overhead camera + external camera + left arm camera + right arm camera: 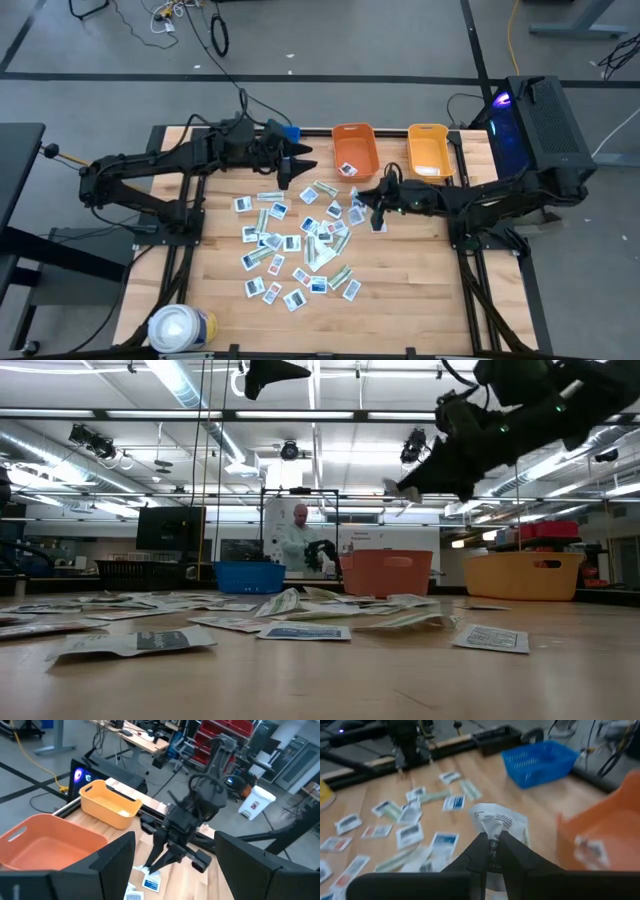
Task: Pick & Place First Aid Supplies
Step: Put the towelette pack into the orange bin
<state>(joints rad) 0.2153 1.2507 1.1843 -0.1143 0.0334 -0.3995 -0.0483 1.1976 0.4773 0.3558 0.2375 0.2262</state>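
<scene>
While dozens of small first aid packets [295, 245] lie scattered across the middle of the wooden desk [420, 290], the right gripper [378, 222] hangs above the right edge of the pile, its jaws clenched on a single crumpled white packet [496, 822] with dark print. Seen from the right wrist, the packet stands up between the two dark fingertips [481, 851], lifted clear of the desk, with the orange bin [605, 840] close beside it and the blue basket [540, 762] farther off. A lone packet [347, 169] already lies inside the orange bin [355, 148], which stands at the far edge of the desk between the blue basket [291, 132] and the yellow bin [430, 150]. The left gripper [296, 163] hovers near the far edge just beside the blue basket, above the top of the pile, its jaws released and holding nothing. From desk height, the loose packets [300, 630] spread flat over the wood, white with blue or red print, among a few longer pale strips [341, 276]. A large white-lidded tub [180, 328] sits at the near left corner of the desk, well apart from the pile. Beyond the desk, a person [298, 540] in pale clothing stands in the workshop behind the bins.
</scene>
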